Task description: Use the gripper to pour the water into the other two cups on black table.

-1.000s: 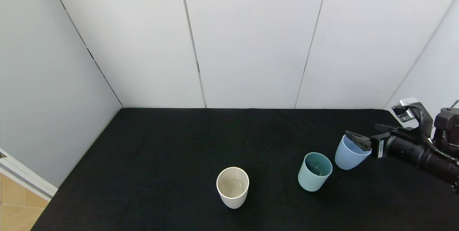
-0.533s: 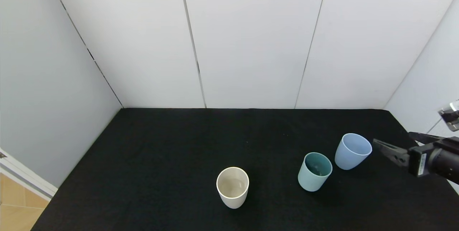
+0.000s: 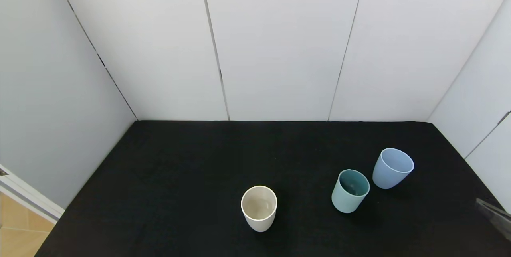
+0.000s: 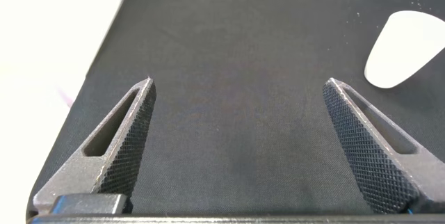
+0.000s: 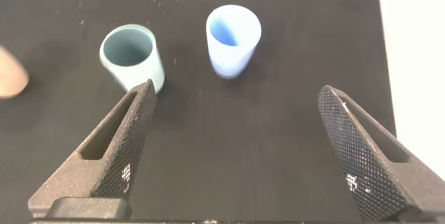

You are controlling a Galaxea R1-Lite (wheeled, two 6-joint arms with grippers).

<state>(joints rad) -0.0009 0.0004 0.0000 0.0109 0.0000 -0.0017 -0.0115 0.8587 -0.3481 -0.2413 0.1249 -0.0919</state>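
From the head camera we see three cups standing upright on the black table (image 3: pixel 179 177): the cream cup (image 3: pixel 259 208) nearest and leftmost, the mint-green cup (image 3: pixel 350 190) to its right, and the blue cup (image 3: pixel 392 168) just beyond and right of that, apart from it. A faint glint in the mint-green cup may be the water, though we cannot be sure. Only a dark sliver of the right gripper (image 3: pixel 494 212) shows at the near right edge, well clear of every cup.

The left wrist camera shows the left gripper (image 4: pixel 240 144) spread wide over bare cloth, holding nothing, with the cream cup off to one side.

The right wrist camera shows the right gripper's jaws spread wide and empty, looking down on the mint-green and blue cups.

These tumblers are light and tapered, so we judge a careless sweep back in could tip one and spill onto the cloth.

The matt black cloth is walled by plain white panels; a strip of wooden floor shows at the near left.
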